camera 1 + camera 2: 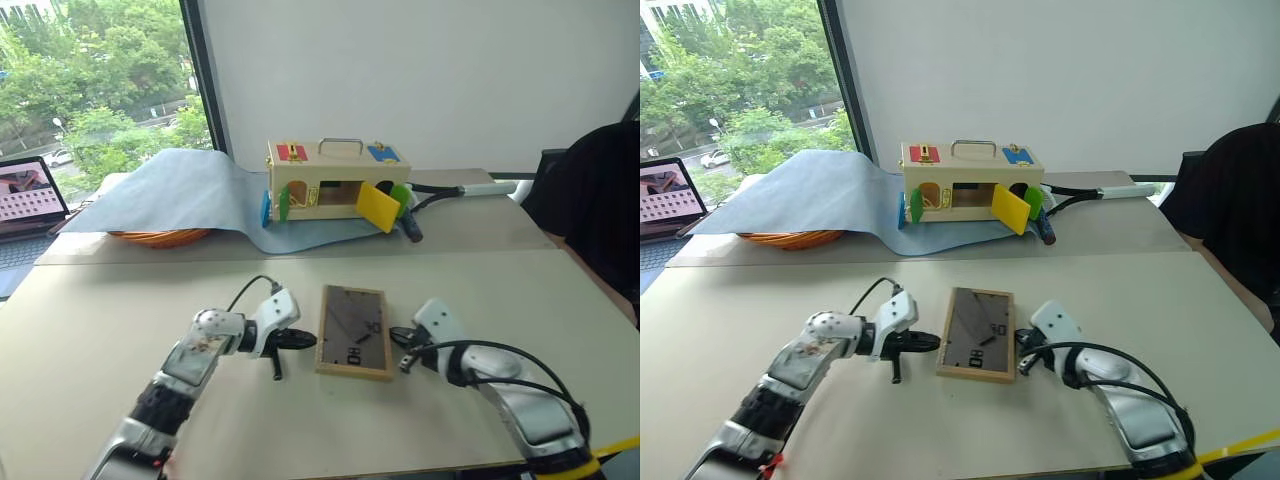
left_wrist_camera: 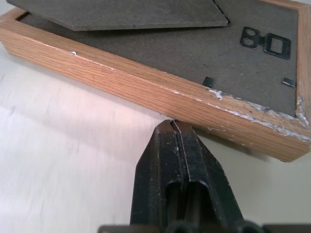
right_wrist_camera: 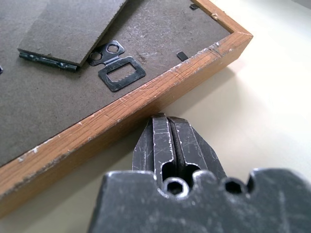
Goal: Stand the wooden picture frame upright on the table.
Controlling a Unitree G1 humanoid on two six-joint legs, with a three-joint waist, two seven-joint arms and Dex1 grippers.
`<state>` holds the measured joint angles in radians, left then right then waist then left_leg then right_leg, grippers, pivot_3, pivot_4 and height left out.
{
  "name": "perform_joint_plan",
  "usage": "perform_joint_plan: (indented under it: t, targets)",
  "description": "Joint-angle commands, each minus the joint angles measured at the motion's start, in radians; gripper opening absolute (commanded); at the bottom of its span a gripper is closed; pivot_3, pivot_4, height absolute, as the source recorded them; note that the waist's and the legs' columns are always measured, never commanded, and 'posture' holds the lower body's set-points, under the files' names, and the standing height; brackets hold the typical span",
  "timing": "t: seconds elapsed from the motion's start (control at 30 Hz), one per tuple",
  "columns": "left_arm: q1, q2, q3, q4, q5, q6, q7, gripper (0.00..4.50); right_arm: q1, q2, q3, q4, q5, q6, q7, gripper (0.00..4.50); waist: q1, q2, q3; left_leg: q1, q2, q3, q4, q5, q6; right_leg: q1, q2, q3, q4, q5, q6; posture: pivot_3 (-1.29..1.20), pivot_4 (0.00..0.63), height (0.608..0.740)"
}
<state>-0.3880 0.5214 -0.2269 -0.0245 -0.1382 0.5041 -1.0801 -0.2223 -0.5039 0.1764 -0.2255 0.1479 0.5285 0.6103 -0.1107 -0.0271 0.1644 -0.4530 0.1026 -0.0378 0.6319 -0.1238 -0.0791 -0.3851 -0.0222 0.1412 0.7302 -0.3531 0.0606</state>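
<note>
Your wooden picture frame (image 1: 355, 332) lies flat, dark back up, on the table (image 1: 90, 330), long axis running away from you, between both arms. Your left gripper (image 2: 176, 127) is pinched closed, tips right at the frame's left edge. Your right gripper (image 3: 165, 119) is closed too, empty, nosing its right edge. Beyond, the wooden box (image 1: 330, 180) sits on the blue-grey cloth (image 1: 180, 190), yellow flap hanging open; what's inside, you can't tell.

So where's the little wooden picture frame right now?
The small light-wood picture frame lies flat, dark grey back up, on the beige table in the head views, between the shut left tool and shut right tool.
</note>
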Motion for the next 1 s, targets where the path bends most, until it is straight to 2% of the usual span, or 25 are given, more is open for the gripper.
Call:
perform_joint_plan:
  t: [0.03,0.27,0.53,0.77,0.83,0.97,1.0]
  targets:
    - [0.112,0.069,0.019,-0.097,-0.029,0.151,0.027,0.00,-0.049,0.056,0.110,0.033,-0.006,-0.025,0.062,0.03,-0.003,0.000,0.000,0.000,0.000,0.000,0.000,0.000,0.000,0.000,0.000,0.000,0.000,0.000,0.000,0.00,0.150,0.670]
    - [0.209,0.154,0.099,-0.175,-0.064,0.198,0.094,0.00,-0.060,0.049,0.137,0.012,-0.001,0.016,0.120,0.03,0.003,0.000,0.000,0.003,0.001,0.000,-0.004,0.000,0.000,0.000,0.001,0.000,0.000,-0.002,-0.003,0.00,0.150,0.670]
    - [0.205,0.196,0.107,-0.133,-0.068,0.164,0.122,0.00,-0.030,0.009,0.130,-0.088,0.034,0.119,0.160,0.03,0.014,0.000,0.000,0.004,0.001,0.001,-0.005,0.000,0.000,0.000,0.001,0.000,0.000,-0.003,-0.004,0.00,0.150,0.670]
    - [0.184,0.206,0.105,-0.092,-0.059,0.138,0.133,0.00,-0.024,-0.004,0.122,-0.097,0.032,0.148,0.151,0.03,0.018,0.000,0.000,0.005,0.001,0.001,-0.005,0.000,0.000,0.000,0.000,0.000,0.000,-0.003,-0.004,0.00,0.150,0.670]
    - [0.188,0.215,0.159,-0.087,-0.091,0.177,0.145,0.00,-0.021,-0.027,0.090,-0.097,0.040,0.152,0.155,0.03,0.018,0.000,0.000,0.005,0.001,0.001,-0.005,0.000,0.000,0.000,0.000,0.000,0.000,-0.003,-0.004,0.00,0.150,0.670]
    - [0.236,0.290,0.336,-0.045,-0.164,0.222,0.143,0.00,-0.010,-0.096,-0.018,-0.091,0.087,0.137,0.185,0.03,0.015,-0.002,0.001,0.005,0.002,0.001,-0.005,0.000,0.000,-0.001,0.000,0.000,0.001,-0.003,-0.004,0.00,0.150,0.670]
    - [0.238,0.284,0.396,-0.028,-0.196,0.255,0.166,0.00,-0.006,-0.114,-0.044,-0.087,0.102,0.125,0.200,0.03,0.015,-0.001,0.001,0.005,0.002,0.001,-0.005,0.000,0.000,-0.001,0.000,0.000,0.001,-0.003,-0.005,0.00,0.150,0.670]
